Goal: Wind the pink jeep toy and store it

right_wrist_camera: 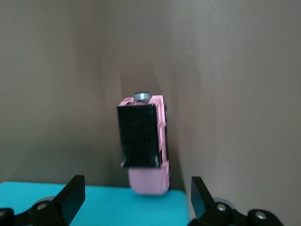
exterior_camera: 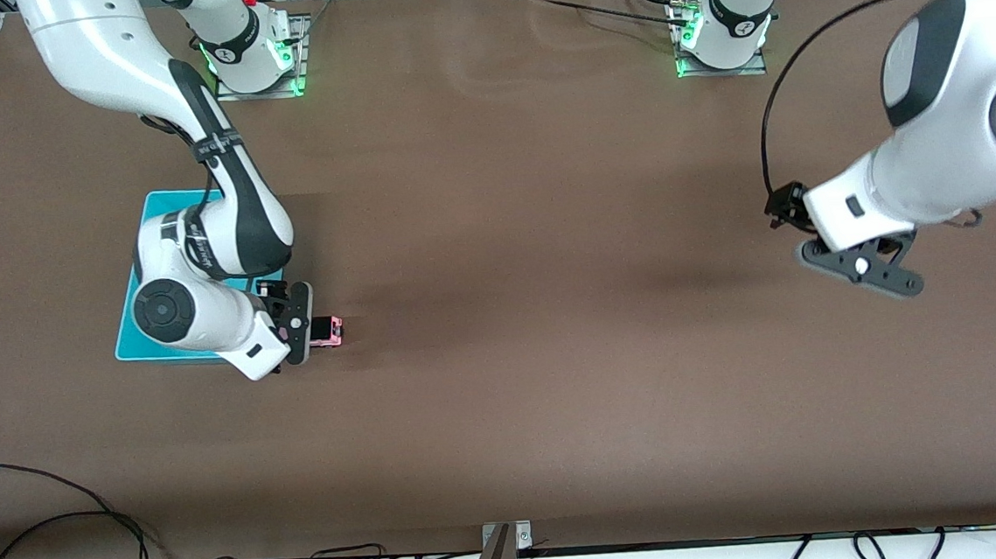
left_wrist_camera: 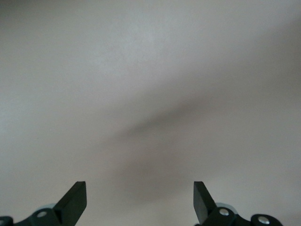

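Hovering with fingers apart, right gripper [exterior_camera: 315,320] is lining up lengthwise on pink jeep toy [exterior_camera: 326,332] | toy is lying on table [exterior_camera: 556,354] beside cyan bin [exterior_camera: 128,345] | left gripper [exterior_camera: 858,265] is moving, spread, well apart

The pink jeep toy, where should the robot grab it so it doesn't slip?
Probably across the pink jeep toy's two long flat sides, coming straight down from above. It sits upright on the table beside the cyan bin, and the open right gripper already hangs over it, fingers either side.
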Available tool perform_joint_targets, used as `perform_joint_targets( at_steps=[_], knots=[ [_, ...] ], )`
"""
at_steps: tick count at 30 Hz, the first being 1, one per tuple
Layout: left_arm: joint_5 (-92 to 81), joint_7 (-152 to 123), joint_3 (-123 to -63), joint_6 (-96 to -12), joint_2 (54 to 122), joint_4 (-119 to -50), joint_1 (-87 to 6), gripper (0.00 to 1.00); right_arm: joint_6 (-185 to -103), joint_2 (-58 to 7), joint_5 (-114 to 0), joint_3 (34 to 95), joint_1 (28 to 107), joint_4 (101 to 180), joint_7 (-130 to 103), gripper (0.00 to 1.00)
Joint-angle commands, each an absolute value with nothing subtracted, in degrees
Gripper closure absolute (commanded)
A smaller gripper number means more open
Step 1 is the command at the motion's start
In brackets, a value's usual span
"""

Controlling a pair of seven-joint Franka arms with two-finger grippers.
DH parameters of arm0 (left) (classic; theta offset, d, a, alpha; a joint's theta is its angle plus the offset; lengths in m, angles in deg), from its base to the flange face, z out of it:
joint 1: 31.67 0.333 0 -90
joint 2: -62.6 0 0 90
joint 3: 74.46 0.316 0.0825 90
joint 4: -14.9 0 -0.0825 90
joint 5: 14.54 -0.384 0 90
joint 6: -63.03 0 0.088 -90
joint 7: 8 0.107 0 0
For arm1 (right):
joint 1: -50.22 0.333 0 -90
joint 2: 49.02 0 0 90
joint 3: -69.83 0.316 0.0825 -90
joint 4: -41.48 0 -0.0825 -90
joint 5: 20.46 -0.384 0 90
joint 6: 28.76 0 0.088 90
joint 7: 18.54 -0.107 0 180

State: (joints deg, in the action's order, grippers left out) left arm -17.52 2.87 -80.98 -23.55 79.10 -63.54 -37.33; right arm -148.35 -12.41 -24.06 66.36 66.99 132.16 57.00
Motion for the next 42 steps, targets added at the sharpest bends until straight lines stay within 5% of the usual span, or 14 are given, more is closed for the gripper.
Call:
perform_joint_targets(
  at_steps=[1,11,18,24,42],
  knots=[
    [-17.44,1.75,-77.89,-25.99,69.82,-72.19,-37.56,0.00,-151.45,-10.18,-24.85,66.49,67.01,131.74,60.74,0.00],
    [-16.21,1.23,-76.83,-39.36,55.75,-91.00,-34.84,0.00,-154.53,-8.59,-24.50,66.58,67.89,133.85,60.83,0.03],
    [-9.79,-5.98,-76.92,-38.39,55.04,-91.10,-34.84,0.00,-153.83,-8.77,-24.50,66.49,67.89,133.41,64.60,0.62],
    [-10.14,-6.07,-77.01,-34.45,55.83,-87.94,-35.19,0.00,-152.25,-9.82,-24.41,66.58,67.89,132.98,64.70,0.78],
    [-15.33,-6.07,-77.36,-27.06,62.15,-78.09,-36.95,0.00,-137.14,-17.91,-27.84,64.56,66.22,125.42,64.43,0.81]
  ],
)
